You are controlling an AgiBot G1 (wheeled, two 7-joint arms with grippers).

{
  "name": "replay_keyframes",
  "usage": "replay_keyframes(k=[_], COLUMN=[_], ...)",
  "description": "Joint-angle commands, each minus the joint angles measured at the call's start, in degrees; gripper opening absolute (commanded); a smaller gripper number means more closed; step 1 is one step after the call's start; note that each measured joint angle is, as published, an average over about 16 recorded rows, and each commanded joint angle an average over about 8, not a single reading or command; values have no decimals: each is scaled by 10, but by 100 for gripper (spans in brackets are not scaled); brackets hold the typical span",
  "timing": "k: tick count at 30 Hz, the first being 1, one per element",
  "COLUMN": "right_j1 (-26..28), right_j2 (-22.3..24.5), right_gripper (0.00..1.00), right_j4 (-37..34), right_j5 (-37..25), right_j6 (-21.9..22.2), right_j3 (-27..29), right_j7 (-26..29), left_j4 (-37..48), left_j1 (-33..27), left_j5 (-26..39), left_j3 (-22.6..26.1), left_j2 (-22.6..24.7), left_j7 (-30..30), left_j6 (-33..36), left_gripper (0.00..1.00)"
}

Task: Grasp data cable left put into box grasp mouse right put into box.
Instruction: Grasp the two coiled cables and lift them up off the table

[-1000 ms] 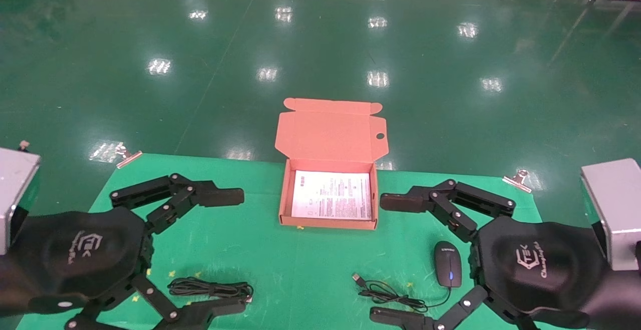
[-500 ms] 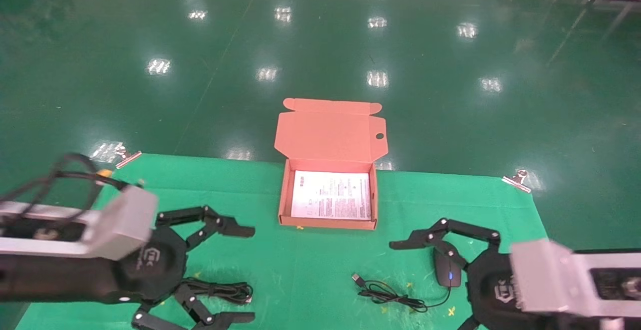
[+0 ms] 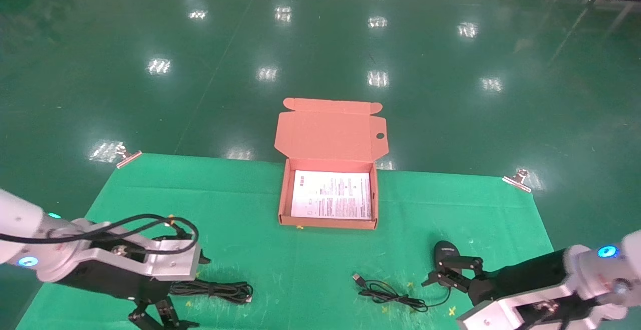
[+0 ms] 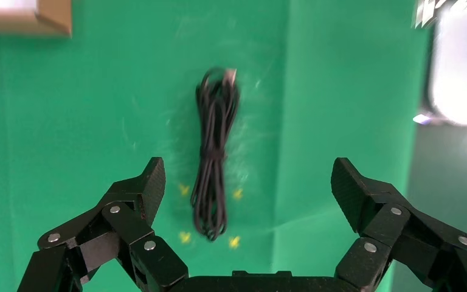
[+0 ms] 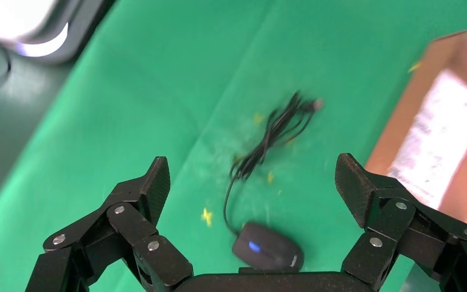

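Observation:
The orange-pink box (image 3: 283, 197) stands open at the middle rear of the green cloth, a white printed sheet inside. The black data cable (image 3: 215, 288) lies bundled at the front left. My left gripper (image 3: 197, 291) hovers over its left end, open and empty; in the left wrist view the data cable (image 4: 216, 152) lies between the spread fingers of the left gripper (image 4: 247, 175). The mouse (image 3: 444, 250) sits front right, its cord (image 3: 385, 294) trailing left. My right gripper (image 3: 436, 289) is open beside it; the mouse (image 5: 267, 246) shows under the palm of the right gripper (image 5: 252, 167).
The green cloth (image 3: 310, 265) is held by metal clips (image 3: 127, 157) at its rear corners, with glossy green floor beyond. A box corner (image 4: 48, 18) shows in the left wrist view and the box wall (image 5: 419, 91) in the right wrist view.
Both arms dropped from close before the head camera to hover over the cloth. The left gripper now is above the data cable's end and the right one sits over the mouse.

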Motion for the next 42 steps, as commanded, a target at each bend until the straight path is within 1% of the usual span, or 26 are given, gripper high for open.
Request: replay_keyframes(k=[1, 7, 14, 17, 24, 31, 37, 42], right_j1=[8, -9, -41, -51, -58, -50, -41, -40], right_j2=[-12, -29, -48, -59, -92, -133, -167, -187], right_gripper=[100, 100, 100, 100, 100, 100, 100, 100], right_j4=[-1, -15, -40, -52, -97, -172, -234, -263], right_j5=[-38, -88, -124, -138, -151, -145, -147, -155], right_j6=[6, 44, 116, 140, 163, 170, 183, 202], right_j3=[-23, -39, -38, -39, -43, -44, -47, -51], right_j7=[-10, 8, 40, 49, 72, 85, 72, 55], left_j4=[-1, -7, 2, 17, 85, 177, 254, 311], left_j1=[-7, 9, 25, 30, 33, 29, 22, 11], left_j5=[43, 108, 168, 184, 181, 160, 148, 149], left_j3=[20, 43, 62, 68, 65, 55, 48, 49], left_j2=[13, 35, 58, 70, 91, 111, 130, 150], left_j7=[-1, -19, -37, -40, -35, -16, 15, 47], left_j6=[-7, -46, -87, -100, -123, -142, -164, -181], left_gripper=[100, 100, 100, 100, 100, 100, 100, 100])
